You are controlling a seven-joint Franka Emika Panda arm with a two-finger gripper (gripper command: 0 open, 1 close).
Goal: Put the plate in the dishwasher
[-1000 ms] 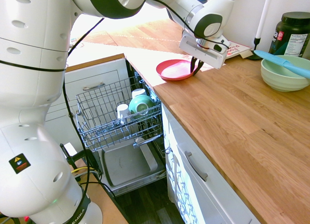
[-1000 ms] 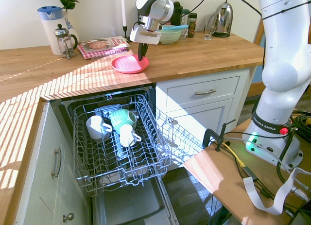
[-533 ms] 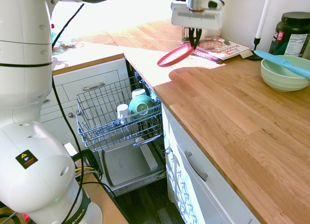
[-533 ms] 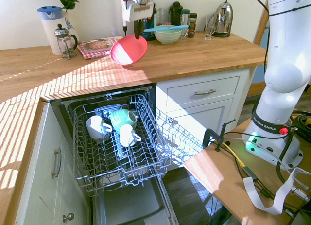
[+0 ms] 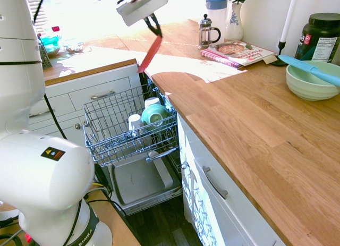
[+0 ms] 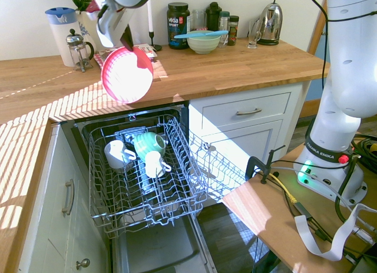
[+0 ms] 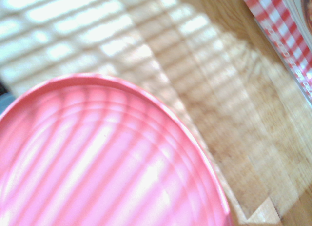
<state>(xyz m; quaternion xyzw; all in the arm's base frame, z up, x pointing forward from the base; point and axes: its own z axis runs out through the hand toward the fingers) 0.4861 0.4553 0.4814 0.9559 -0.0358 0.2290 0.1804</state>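
The coral pink plate (image 5: 150,53) hangs in the air, tilted steeply and held by its upper rim in my shut gripper (image 5: 153,28). In the first exterior view it shows edge-on over the counter's corner, above the back of the dishwasher's pulled-out grey wire rack (image 5: 114,130). From the other side, the plate (image 6: 126,76) faces the camera below the gripper (image 6: 126,43), above the counter edge just behind the rack (image 6: 100,193). Up close in the wrist view, the plate (image 7: 97,162) fills the lower left over sunlit wood. The dishwasher door (image 5: 139,180) lies dropped open.
White cups and a green bowl (image 5: 154,114) sit in the rack. On the counter stand a French press (image 5: 206,30), a magazine (image 5: 237,50), a pale green bowl with a blue spatula (image 5: 311,79), a dark jar (image 5: 322,36) and a kettle (image 6: 268,24). White drawers (image 5: 213,183) flank the dishwasher.
The plate has been lifted off the counter and carried toward the dishwasher, swinging from nearly flat to a steep hanging tilt. The gripper has stayed shut on its rim.
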